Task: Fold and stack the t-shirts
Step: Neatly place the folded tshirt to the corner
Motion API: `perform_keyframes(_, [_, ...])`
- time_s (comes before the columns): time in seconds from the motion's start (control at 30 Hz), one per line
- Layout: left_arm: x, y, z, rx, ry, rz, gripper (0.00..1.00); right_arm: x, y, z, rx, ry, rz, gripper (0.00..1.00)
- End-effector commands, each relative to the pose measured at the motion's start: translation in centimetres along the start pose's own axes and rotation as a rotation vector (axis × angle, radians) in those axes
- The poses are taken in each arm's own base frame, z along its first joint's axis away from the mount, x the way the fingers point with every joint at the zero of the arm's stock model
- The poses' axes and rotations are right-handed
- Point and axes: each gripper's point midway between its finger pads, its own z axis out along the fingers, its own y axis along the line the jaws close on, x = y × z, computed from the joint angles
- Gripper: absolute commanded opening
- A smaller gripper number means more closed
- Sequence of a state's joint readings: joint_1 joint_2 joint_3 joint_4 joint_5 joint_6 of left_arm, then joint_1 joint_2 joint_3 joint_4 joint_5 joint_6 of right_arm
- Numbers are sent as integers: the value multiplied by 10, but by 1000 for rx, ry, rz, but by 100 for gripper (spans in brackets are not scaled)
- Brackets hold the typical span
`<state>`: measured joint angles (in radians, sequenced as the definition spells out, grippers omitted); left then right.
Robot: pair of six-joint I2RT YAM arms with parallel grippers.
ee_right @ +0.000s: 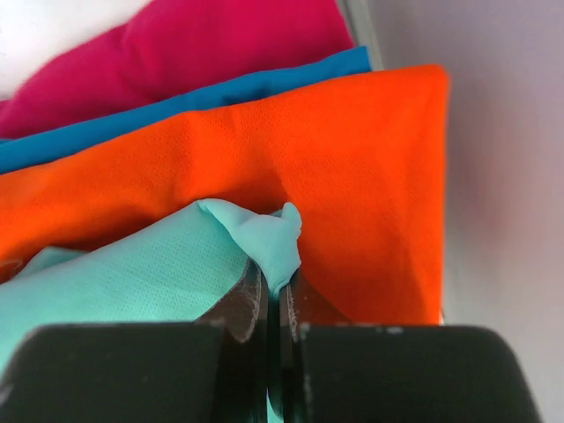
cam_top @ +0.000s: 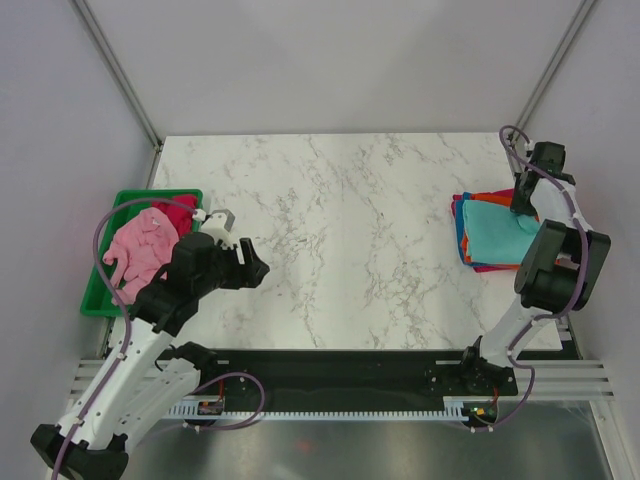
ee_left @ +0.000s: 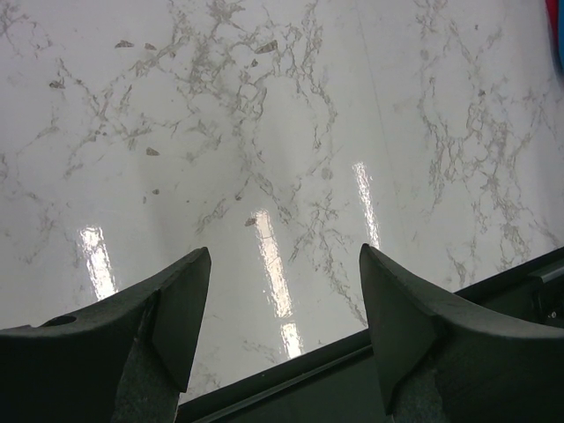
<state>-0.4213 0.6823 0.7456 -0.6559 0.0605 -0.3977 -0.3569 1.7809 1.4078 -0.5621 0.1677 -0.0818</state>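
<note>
The right gripper (ee_right: 273, 295) is pinched tight on a bunched corner of the teal t-shirt (ee_right: 132, 273), and a small peak of cloth pokes up past the fingertips. From those fingertips the rest of the teal cloth spreads away to the left and back under the gripper. It is a fine mesh-like knit, soft and creased near the pinch. It lies on top of the pile at the table's right edge. Directly beneath and ahead of the gripper is the orange t-shirt (ee_right: 344, 159), then the blue t-shirt (ee_right: 220, 99) and the magenta t-shirt (ee_right: 176, 44), each showing as a flat band with a folded edge.

The left gripper (ee_left: 282, 300) hangs with its jaws wide apart over bare, glossy marble table (cam_top: 350, 220), gripping nothing. Just behind it and to its left is the green tray (cam_top: 98, 300), where the pink t-shirt (cam_top: 140, 248) lies crumpled, partly over a red t-shirt (cam_top: 178, 212) (both unfolded). The left arm is by far the nearer one to them. Letting go of the teal corner looks like the last touch on that shirt, and the tray's shirts are not yet folded.
</note>
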Motion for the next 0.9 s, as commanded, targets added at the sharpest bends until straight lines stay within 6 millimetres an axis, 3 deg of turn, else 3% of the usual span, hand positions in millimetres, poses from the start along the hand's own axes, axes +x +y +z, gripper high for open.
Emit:
perform_keyframes(0.0, [-4,0,4,1,-21,25,76,-20,2,19,6,-57,20,0])
perform_keyframes(0.13, [-3,1,6,-1,-11,24,76,-20,3,40,18,-33,39,0])
perform_keyframes(0.2, [-2,2,7,-6,-3,24,76,-20,-1,43,41,-22,61,11])
perform_keyframes(0.23, [-2,2,8,-10,-3,24,76,-12,-1,47,50,15,81,21])
perform_keyframes(0.27, [-2,2,8,-10,-3,24,76,-12,-6,48,68,26,113,45])
perform_keyframes(0.33, [-2,3,8,-14,-3,22,76,-4,-12,51,99,56,146,57])
perform_keyframes(0.4, [-3,3,7,-17,-6,21,76,-3,-19,48,111,54,173,76])
perform_keyframes(0.5, [-3,3,7,-16,-7,21,76,-19,-29,31,125,0,209,83])
perform_keyframes(0.53, [-2,3,7,-17,-4,21,76,-28,-38,18,152,-34,223,98])
perform_keyframes(0.7, [-3,3,6,-17,-9,21,76,-64,-57,-39,170,-184,307,98])
perform_keyframes(0.8, [-3,4,5,-22,-13,21,76,-66,-58,-62,160,-227,336,98])
perform_keyframes(0.87, [-4,5,5,-25,-14,19,76,-55,-57,-66,158,-216,343,98])
